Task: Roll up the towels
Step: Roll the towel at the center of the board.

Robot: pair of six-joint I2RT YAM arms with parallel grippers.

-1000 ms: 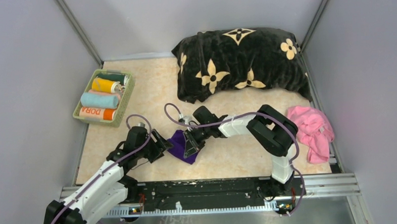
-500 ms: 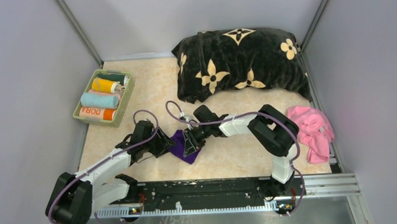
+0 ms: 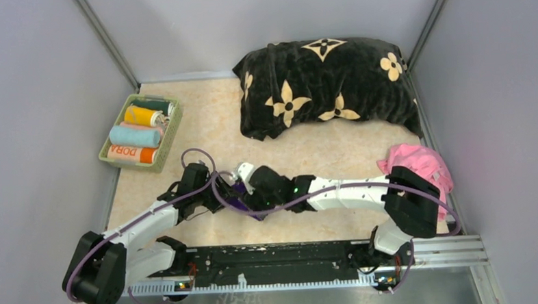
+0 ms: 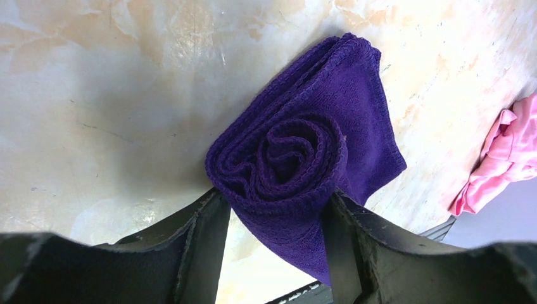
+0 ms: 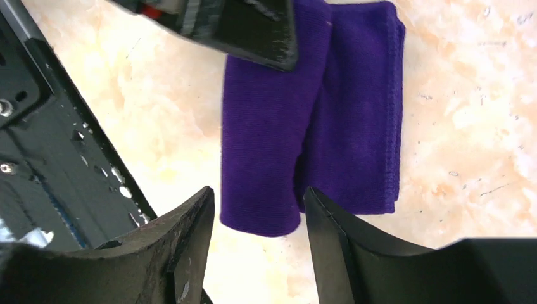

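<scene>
the left claw (image 4: pixel 275 212) is grasping the dark purple towel (image 4: pixel 297 145) — pressing on both sides of its rolled end, low on the worktop (image 4: pixel 95 95) near the front middle. the right claw (image 5: pixel 256 218) is hovering released over the same roll (its jaws are standing apart). a pink towel (image 3: pixel 424 169) is lying crumpled at the worktop's right edge.

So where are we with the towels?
Done: several rolled towels sit in the basket. In hand: the purple towel is only partly rolled, the left gripper closed around it, the right gripper open above it. Left: the pink towel lies crumpled, unrolled.
</scene>
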